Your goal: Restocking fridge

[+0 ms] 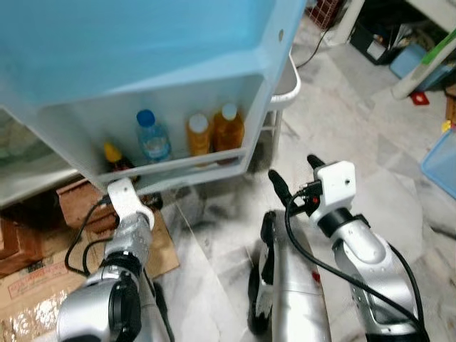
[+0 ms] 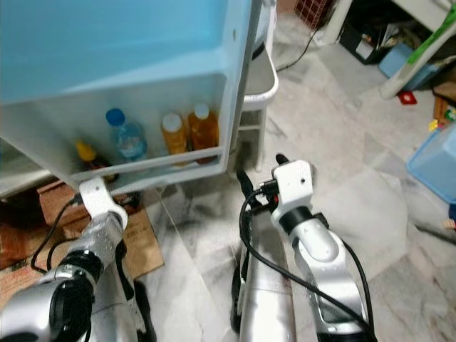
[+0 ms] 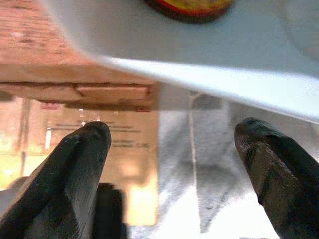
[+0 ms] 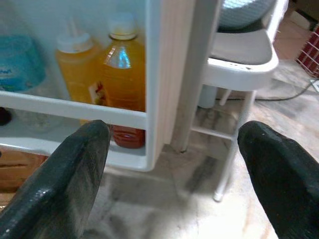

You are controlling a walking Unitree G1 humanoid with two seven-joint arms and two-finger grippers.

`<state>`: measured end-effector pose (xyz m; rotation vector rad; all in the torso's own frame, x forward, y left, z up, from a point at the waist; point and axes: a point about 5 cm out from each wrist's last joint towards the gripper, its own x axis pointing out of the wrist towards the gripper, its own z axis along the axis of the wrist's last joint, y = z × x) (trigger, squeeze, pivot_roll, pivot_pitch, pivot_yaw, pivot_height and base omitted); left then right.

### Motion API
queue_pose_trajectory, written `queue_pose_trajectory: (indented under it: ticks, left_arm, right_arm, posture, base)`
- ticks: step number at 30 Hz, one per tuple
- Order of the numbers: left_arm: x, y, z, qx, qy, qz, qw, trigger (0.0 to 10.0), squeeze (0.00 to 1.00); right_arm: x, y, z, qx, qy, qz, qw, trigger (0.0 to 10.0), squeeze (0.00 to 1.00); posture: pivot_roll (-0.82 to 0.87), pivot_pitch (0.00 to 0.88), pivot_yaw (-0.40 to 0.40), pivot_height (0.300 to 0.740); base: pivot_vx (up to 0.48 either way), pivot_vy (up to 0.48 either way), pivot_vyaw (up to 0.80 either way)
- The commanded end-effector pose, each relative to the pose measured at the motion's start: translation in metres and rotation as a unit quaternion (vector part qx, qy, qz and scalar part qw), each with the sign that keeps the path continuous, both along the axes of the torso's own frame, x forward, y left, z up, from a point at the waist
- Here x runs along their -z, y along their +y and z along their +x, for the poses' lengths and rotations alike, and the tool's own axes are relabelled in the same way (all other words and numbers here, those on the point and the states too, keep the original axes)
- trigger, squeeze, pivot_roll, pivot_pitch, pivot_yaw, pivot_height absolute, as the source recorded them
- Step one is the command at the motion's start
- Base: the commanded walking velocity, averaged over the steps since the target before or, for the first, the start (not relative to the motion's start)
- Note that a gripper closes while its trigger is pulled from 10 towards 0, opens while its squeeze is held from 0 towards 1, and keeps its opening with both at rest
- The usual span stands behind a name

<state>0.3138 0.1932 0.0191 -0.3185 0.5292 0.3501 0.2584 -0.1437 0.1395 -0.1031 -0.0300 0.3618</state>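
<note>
The fridge door stands open in front of me, and its bottom shelf rail holds a row of bottles. From my left these are a dark bottle with a yellow cap, a water bottle with a blue cap, and two amber bottles with white caps. My left gripper is open and empty just under the shelf's underside. My right gripper is open and empty, held low to the right of the door, and faces the door's right edge.
A white chair stands close behind the door's right edge. Flattened cardboard and red-brown bricks lie on the marble floor at my left. A blue bin and clutter sit at the far right.
</note>
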Motion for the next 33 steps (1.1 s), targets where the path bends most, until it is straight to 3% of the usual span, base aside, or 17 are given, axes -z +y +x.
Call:
queue_pose_trajectory:
  ticks: [1, 4, 5, 7, 8, 9, 12, 16, 20, 26, 33]
  left_arm:
    - [0.004, 0.008, -0.014, -0.010, 0.008, 0.013, 1.000, 10.0, 0.00]
    - [-0.011, 0.016, -0.039, -0.004, -0.029, 0.054, 0.998, 10.0, 0.00]
    - [-0.011, 0.016, -0.039, -0.004, -0.029, 0.054, 0.998, 10.0, 0.00]
    - [-0.019, 0.016, -0.052, 0.006, -0.046, 0.071, 0.996, 10.0, 0.00]
    - [-0.027, 0.012, -0.067, 0.019, -0.061, 0.085, 0.994, 10.0, 0.00]
    - [-0.027, 0.012, -0.067, 0.019, -0.061, 0.085, 0.994, 10.0, 0.00]
    - [-0.035, 0.000, -0.089, 0.050, -0.097, 0.115, 0.987, 10.0, 0.00]
    - [-0.046, -0.009, -0.105, 0.057, -0.116, 0.135, 0.982, 10.0, 0.00]
    - [-0.059, -0.006, -0.107, 0.053, -0.147, 0.161, 0.974, 10.0, 0.00]
    - [-0.056, -0.010, -0.112, 0.087, -0.144, 0.179, 0.969, 10.0, 0.00]
    - [-0.057, -0.015, -0.108, 0.107, -0.155, 0.196, 0.962, 10.0, 0.00]
  right_arm:
    - [0.004, 0.001, 0.000, -0.005, 0.002, -0.003, 1.000, 10.0, 0.00]
    - [0.005, 0.002, 0.006, -0.004, -0.003, 0.003, 1.000, 10.0, 0.00]
    - [0.005, 0.002, 0.006, -0.004, -0.003, 0.003, 1.000, 10.0, 0.00]
    - [0.007, 0.004, 0.009, -0.002, -0.004, 0.005, 1.000, 10.0, 0.00]
    - [0.010, 0.007, 0.013, 0.001, 0.000, 0.010, 1.000, 10.0, 0.00]
    - [0.010, 0.007, 0.013, 0.001, 0.000, 0.010, 1.000, 10.0, 0.00]
    - [0.011, 0.018, 0.018, -0.014, 0.000, 0.030, 0.999, 10.0, 0.00]
    - [0.011, 0.028, 0.022, -0.030, -0.004, 0.048, 0.998, 10.0, 0.00]
    - [0.013, 0.027, 0.029, -0.023, 0.000, 0.063, 0.998, 10.0, 0.00]
    - [0.016, 0.024, 0.034, -0.011, -0.003, 0.067, 0.998, 10.0, 0.00]
    - [0.021, 0.021, 0.034, 0.004, -0.003, 0.072, 0.997, 10.0, 0.00]
  posture:
    - [-0.08, 0.157, -0.016, 0.476]
    - [-0.03, 0.140, -0.011, 0.476]
    - [-0.03, 0.140, -0.011, 0.476]
    - [-0.01, 0.133, -0.011, 0.476]
    - [0.01, 0.124, -0.015, 0.476]
    - [0.01, 0.124, -0.015, 0.476]
    - [0.05, 0.100, -0.031, 0.476]
    - [0.06, 0.066, -0.042, 0.481]
    - [0.08, 0.030, -0.046, 0.503]
    - [0.08, 0.000, -0.038, 0.533]
    - [0.06, 0.000, -0.024, 0.577]
  base:
    - [0.000, 0.000, 0.00]
    - [0.000, 0.000, 0.00]
    - [0.000, 0.000, 0.00]
    - [0.000, 0.000, 0.00]
    - [0.000, 0.000, 0.00]
    - [0.000, 0.000, 0.00]
    - [0.000, 0.000, 0.00]
    - [0.000, 0.000, 0.00]
    - [0.000, 0.000, 0.00]
    - [0.000, 0.000, 0.00]
    - [0.000, 0.000, 0.00]
